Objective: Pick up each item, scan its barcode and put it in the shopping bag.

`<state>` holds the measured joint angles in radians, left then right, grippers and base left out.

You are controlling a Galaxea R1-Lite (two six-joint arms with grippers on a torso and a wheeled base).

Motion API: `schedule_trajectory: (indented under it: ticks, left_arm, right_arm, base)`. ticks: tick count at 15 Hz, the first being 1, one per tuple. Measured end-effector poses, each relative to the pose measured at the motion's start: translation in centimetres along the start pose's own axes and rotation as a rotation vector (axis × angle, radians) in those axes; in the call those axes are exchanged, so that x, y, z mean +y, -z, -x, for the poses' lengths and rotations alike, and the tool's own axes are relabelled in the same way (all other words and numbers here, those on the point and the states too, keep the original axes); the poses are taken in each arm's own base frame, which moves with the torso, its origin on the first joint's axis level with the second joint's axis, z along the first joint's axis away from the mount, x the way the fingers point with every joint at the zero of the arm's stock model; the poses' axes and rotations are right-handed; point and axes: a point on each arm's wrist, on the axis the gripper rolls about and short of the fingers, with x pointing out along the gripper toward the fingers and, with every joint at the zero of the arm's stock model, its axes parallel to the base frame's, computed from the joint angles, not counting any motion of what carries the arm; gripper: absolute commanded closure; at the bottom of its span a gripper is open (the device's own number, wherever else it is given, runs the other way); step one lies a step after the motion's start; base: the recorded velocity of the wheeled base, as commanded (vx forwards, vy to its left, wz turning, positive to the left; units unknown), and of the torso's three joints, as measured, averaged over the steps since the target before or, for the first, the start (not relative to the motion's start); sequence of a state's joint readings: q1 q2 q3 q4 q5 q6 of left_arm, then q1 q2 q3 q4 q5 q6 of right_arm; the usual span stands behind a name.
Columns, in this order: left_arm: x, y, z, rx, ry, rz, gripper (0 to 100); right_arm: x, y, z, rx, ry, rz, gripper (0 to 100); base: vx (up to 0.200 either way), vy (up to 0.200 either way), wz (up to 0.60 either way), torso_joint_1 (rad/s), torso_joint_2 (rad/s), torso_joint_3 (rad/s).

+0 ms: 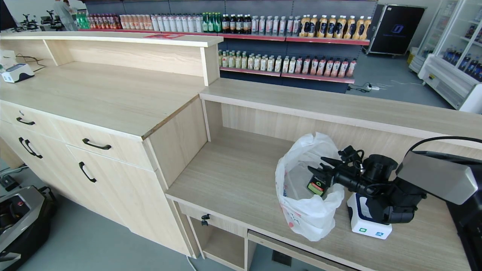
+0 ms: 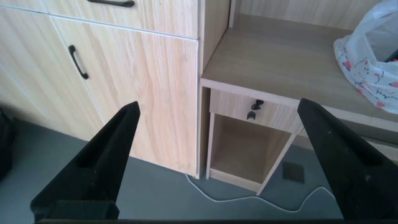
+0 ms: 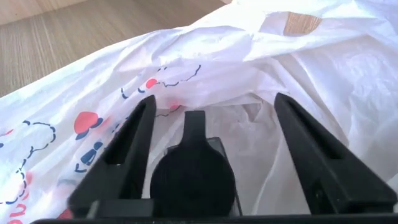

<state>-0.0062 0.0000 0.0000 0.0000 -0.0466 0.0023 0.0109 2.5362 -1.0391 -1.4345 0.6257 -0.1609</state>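
- Smooth wooden counter [image 1: 233,177] is seen beside the right gripper [image 3: 216,99], spread wide inside the crinkled white shopping bag [image 1: 305,218].
- A dark item [image 3: 193,177] is seen between its fingers.
- The left gripper [image 2: 219,104] is held wide.

Dark item [image 1: 317,186] inside open white bag [image 1: 305,220].

Your right arm [image 1: 437,177] comes in from the right. Its wrist is bent so the right gripper [image 1: 318,165] points leftward and slightly down, with its two fingers [image 3: 118,162] spread wide apart. Your left gripper [image 2: 219,107] is held high, aimed forward and down, its fingers [image 2: 99,168] likewise set wide apart.
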Motion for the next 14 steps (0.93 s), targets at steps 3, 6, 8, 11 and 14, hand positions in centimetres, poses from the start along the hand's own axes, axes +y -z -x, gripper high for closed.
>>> schedule_trajectory:
  ticks: [3, 6, 8, 11, 14]
  left_arm:
    - [0.0, 0.0, 0.0, 0.000, 0.000, 0.000, 0]
    - [0.0, 0.0, 0.0, 0.000, 0.000, 0.000, 0]
    - [0.0, 0.0, 0.0, 0.000, 0.000, 0.000, 0]
    - [0.0, 0.0, 0.0, 0.000, 0.000, 0.000, 0]
    - [0.0, 0.0, 0.0, 0.000, 0.000, 0.001, 0]
  right_arm:
    - [-0.1, 0.0, 0.1, 0.004, -0.003, -0.004, 0]
    - [-0.3, -2.3, 0.3, -0.018, -0.006, 0.009, 0]
    - [-0.5, -5.2, 0.7, -0.025, -0.002, 0.015, 0]
    - [-0.7, -11.5, 3.1, -0.041, 0.039, 0.033, 0]
    - [-0.9, -16.7, 9.3, -0.014, 0.142, 0.070, 0]
  base:
    - [0.000, 0.000, 0.00, 0.000, 0.00, 0.000]
    - [0.000, 0.000, 0.00, 0.000, 0.00, 0.000]
    - [0.000, 0.000, 0.00, 0.000, 0.00, 0.000]
    - [0.000, 0.000, 0.00, 0.000, 0.00, 0.000]
    - [0.000, 0.000, -0.40, 0.002, 0.00, 0.002]
